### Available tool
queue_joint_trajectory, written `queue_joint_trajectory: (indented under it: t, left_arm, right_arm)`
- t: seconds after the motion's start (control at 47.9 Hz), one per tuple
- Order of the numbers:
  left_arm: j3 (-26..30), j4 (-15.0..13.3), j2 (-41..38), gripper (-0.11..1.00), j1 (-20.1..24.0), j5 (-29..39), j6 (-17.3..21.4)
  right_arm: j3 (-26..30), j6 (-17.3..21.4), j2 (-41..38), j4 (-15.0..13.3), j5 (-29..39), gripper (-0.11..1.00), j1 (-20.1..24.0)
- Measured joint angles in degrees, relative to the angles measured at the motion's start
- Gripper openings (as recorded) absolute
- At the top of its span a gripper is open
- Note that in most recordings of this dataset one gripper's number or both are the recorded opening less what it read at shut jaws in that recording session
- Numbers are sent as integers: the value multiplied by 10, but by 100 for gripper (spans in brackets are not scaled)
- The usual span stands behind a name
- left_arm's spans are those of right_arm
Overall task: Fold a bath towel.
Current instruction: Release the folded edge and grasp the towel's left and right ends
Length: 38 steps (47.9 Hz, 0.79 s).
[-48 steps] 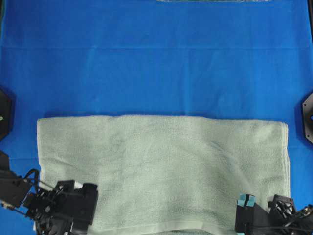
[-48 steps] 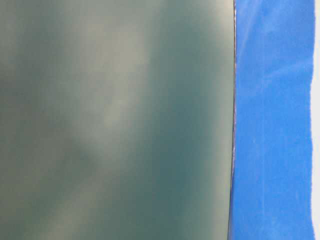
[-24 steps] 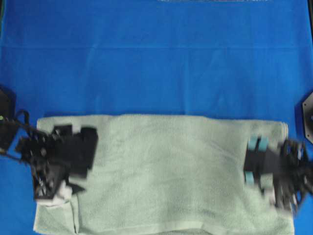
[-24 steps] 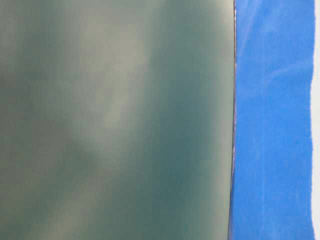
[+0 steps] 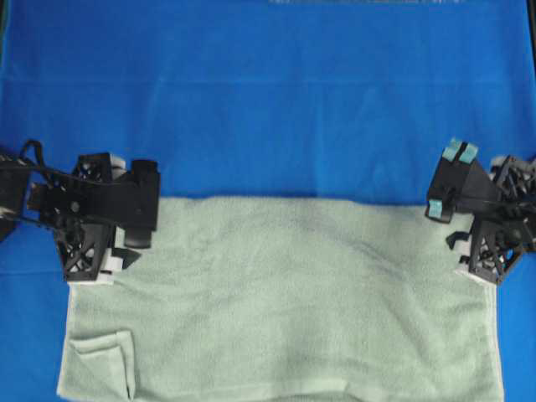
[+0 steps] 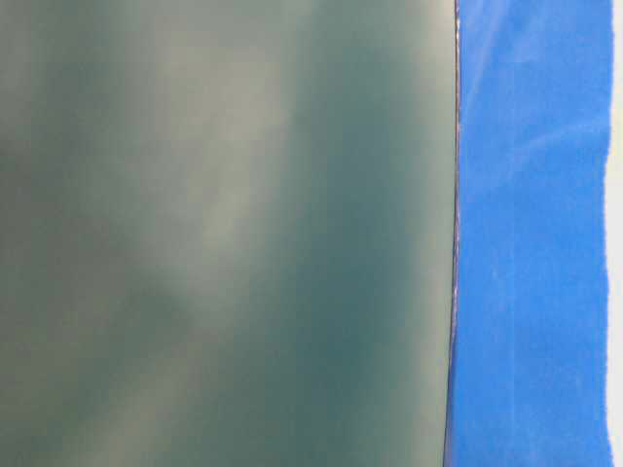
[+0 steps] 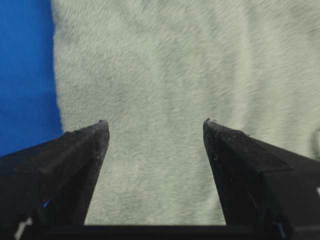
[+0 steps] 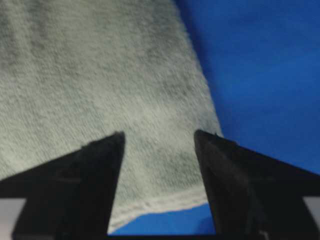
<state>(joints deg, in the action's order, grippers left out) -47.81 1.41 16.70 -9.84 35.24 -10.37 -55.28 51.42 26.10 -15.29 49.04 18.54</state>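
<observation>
The pale sage-green bath towel (image 5: 285,301) lies flat on the blue cloth, filling the near half of the overhead view. A small flap (image 5: 100,360) is turned over at its near left corner. My left gripper (image 5: 90,270) hangs over the towel's far left corner. In the left wrist view it (image 7: 155,122) is open, with only towel (image 7: 165,75) below it. My right gripper (image 5: 477,266) hangs over the far right corner. In the right wrist view it (image 8: 159,134) is open above the towel's hemmed corner (image 8: 150,202). Neither grips anything.
The blue cloth (image 5: 268,109) covers the table beyond the towel. A pale strip (image 5: 360,2) shows at the far edge. The table-level view is mostly blocked by a blurred grey-green surface (image 6: 224,233), with blue cloth (image 6: 531,233) at its right.
Both arms moved from the towel's near edge across it to its far corners. The flap at the towel's near left corner has appeared.
</observation>
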Motion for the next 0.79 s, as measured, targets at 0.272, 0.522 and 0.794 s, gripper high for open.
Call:
queue_joint_trajectory:
  t: [0.272,0.522,0.794]
  left_arm:
    - [-45,31,-78,73,32,-58,0]
    - [-81,33,-105,73,53,-127,-4]
    - [-83,33,-101,54,54,-107,-5]
  right_arm:
    - [-54,-1,-64,-8,-65,60,-42]
    - [-83,-1,-96,-19,-138,58,-69]
    - [-83,-2,-98,-18,-173,12,-69]
